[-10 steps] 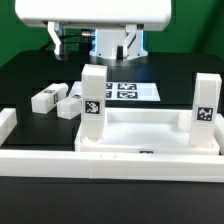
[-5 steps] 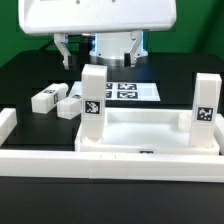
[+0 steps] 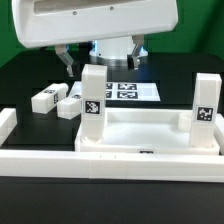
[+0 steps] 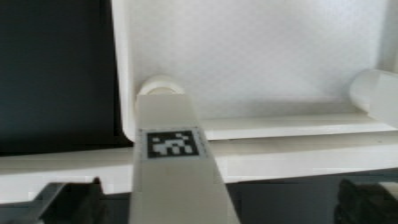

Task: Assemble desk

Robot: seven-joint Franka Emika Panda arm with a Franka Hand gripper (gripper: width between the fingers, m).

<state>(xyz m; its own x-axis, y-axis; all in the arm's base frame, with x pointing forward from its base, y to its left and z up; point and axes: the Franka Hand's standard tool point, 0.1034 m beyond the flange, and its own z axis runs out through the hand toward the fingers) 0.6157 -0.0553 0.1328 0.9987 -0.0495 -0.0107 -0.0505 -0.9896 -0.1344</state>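
The white desk panel (image 3: 150, 128) lies with its rim up, behind the front border bar. Two white legs stand upright in its corner sockets: one at the exterior view's left (image 3: 93, 105), one at the right (image 3: 206, 108), each with a black-and-white tag. Two more legs (image 3: 45, 99) (image 3: 68, 106) lie loose on the black table to the left. My gripper (image 3: 100, 58) is open and empty, above and behind the left upright leg. In the wrist view the gripper (image 4: 214, 205) straddles that leg (image 4: 173, 150), its dark fingers (image 4: 68, 200) clear on both sides, over the panel (image 4: 249, 70).
The marker board (image 3: 125, 91) lies flat behind the panel. A long low white border bar (image 3: 110, 162) runs along the front, and another piece (image 3: 6, 125) stands at the exterior view's left. Another corner socket of the panel shows in the wrist view (image 4: 377, 95).
My gripper has come down and forward toward the left upright leg, and the hand fills more of the exterior view. Its jaws stay open. The parts have not moved.
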